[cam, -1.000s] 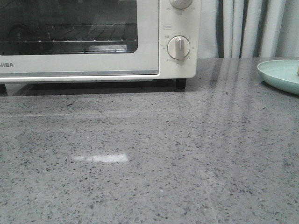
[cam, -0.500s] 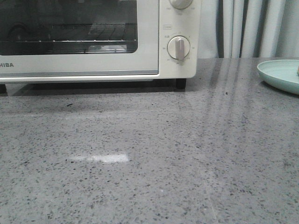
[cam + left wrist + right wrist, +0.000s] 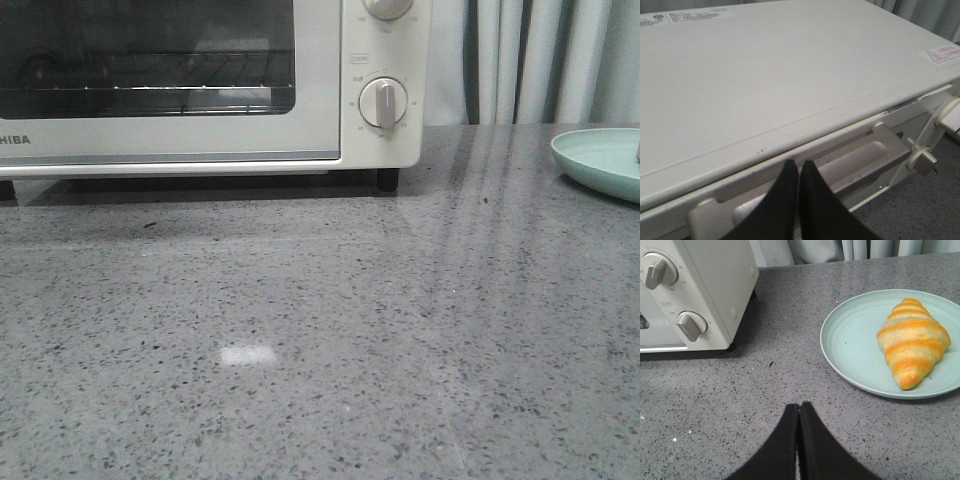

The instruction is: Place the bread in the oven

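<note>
One bread (image 3: 912, 342) beyond closed right tool (image 3: 799, 412)

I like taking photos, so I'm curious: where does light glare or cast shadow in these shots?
Front view: a small bright patch of glare on the counter, pale streaks mirrored from the curtains, dark shadow under the oven. Right wrist view: soft, even light, faint shadow under the plate rim. Left wrist view: flat light on the oven top.
</note>
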